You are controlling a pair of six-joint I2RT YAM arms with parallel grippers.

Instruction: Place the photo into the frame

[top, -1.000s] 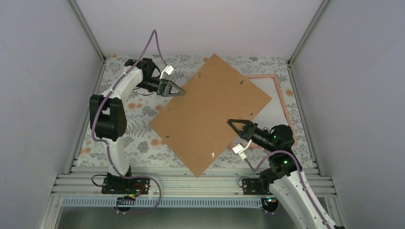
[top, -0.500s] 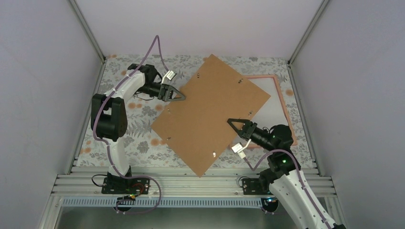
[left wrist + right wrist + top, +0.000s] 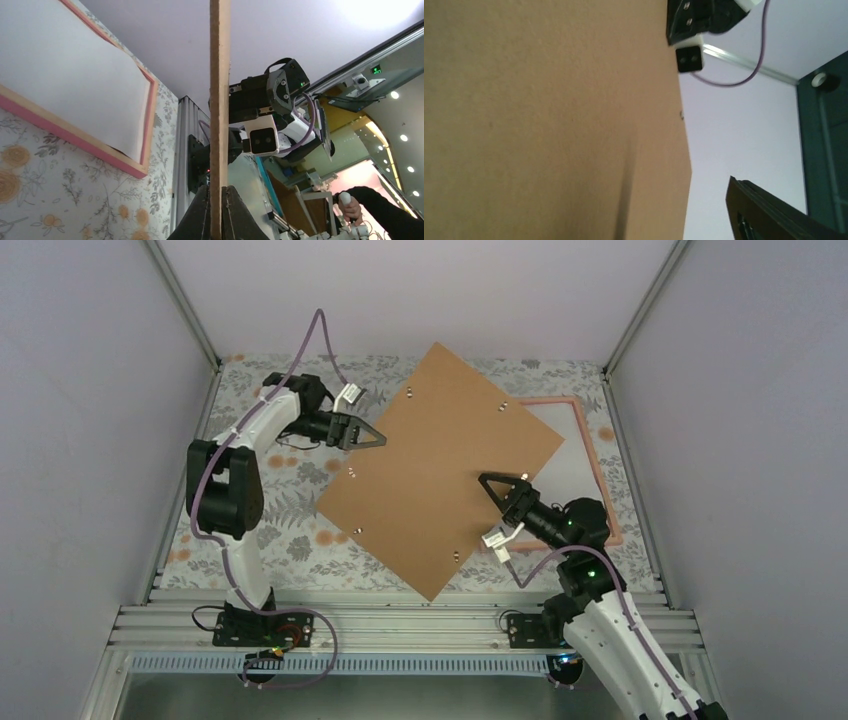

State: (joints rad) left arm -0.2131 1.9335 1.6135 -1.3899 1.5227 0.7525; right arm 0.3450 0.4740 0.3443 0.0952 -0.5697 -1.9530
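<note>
From above, a large flat brown cardboard board (image 3: 440, 470) hangs slantwise over the middle of the floral-patterned surface (image 3: 290, 530), one corner pointing to the back wall and one to the near rail. The left claw (image 3: 378, 438) is pinched onto the board's left edge. The right claw (image 3: 505, 480) sits over the board's right part with its jaws spread, gripping nothing. Past the board's right edge lies the thin flat pink rectangular picture frame (image 3: 550, 400), flat on the surface at the far right. Inside its border lies the rectangular paper photo (image 3: 575, 455), showing only a plain white face. The board covers the left part of both.

In the left wrist view, the board (image 3: 220, 75) is seen edge-on as a narrow upright strip. The left claw's two fingers (image 3: 205, 200) are closed tight on its lower end. To the left, the frame's pink bar (image 3: 75, 136) runs across the floral surface (image 3: 50, 200), and the white photo (image 3: 60, 65) lies within it. The right arm (image 3: 265, 115) shows just behind the board.

In the right wrist view, the board's brown face (image 3: 549, 125) fills the left and middle. One dark finger (image 3: 774, 215) of the right claw stands at the lower right, well apart from the board's edge. The other finger cannot be seen. Part of the left arm (image 3: 696, 20) shows at the top.
</note>
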